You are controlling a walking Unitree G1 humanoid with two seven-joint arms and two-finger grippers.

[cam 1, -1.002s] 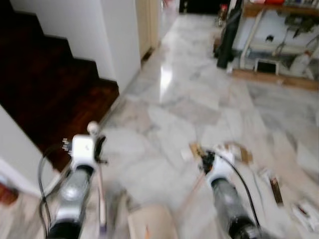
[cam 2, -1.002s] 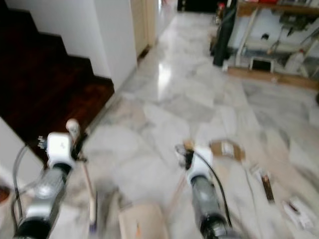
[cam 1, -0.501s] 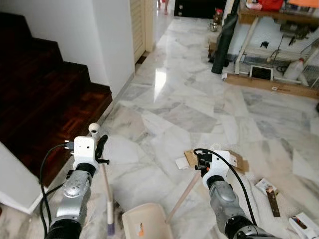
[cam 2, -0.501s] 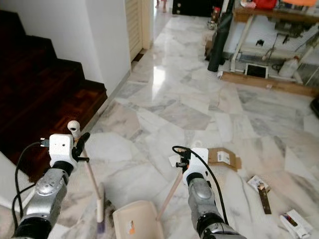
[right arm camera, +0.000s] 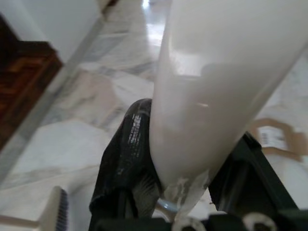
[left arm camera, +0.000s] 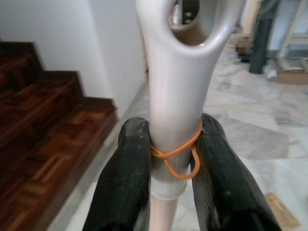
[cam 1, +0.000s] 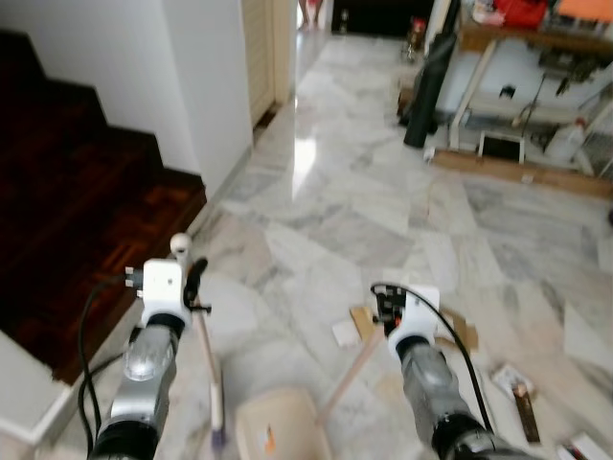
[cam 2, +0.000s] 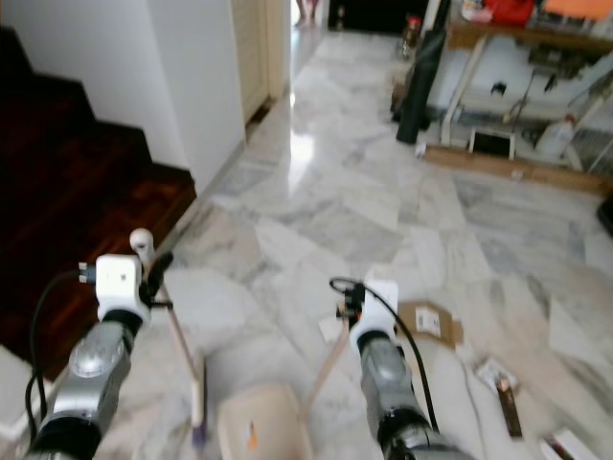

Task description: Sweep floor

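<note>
My left gripper (cam 1: pixel 189 286) is shut on the top of a white broom handle (cam 1: pixel 207 356), and the stick runs down to the marble floor at my feet. In the left wrist view both black fingers (left arm camera: pixel 130 163) clamp the handle (left arm camera: pixel 180 72) just below its hanging hole, over an orange rubber band. My right gripper (cam 1: pixel 389 312) is shut on the pale handle (cam 1: pixel 350 374) of a cream dustpan (cam 1: pixel 283 433), which rests on the floor between my arms. The right wrist view shows that handle (right arm camera: pixel 216 72) pressed between the fingers (right arm camera: pixel 127 149). Litter lies ahead to the right: a cardboard piece (cam 2: pixel 429 322), paper scraps (cam 1: pixel 346 332) and wrappers (cam 1: pixel 517 391).
A dark wooden staircase (cam 1: pixel 77 220) and a white wall corner (cam 1: pixel 206 86) stand on my left. At the back right are a cluttered workbench (cam 1: pixel 536 86) and a black upright roll (cam 1: pixel 426 77). Glossy marble floor (cam 1: pixel 335 192) runs ahead toward a doorway.
The whole view has swayed and gone from blurred to sharper, so the camera has moved. Both grippers keep the same hold on the broom and the dustpan handle.
</note>
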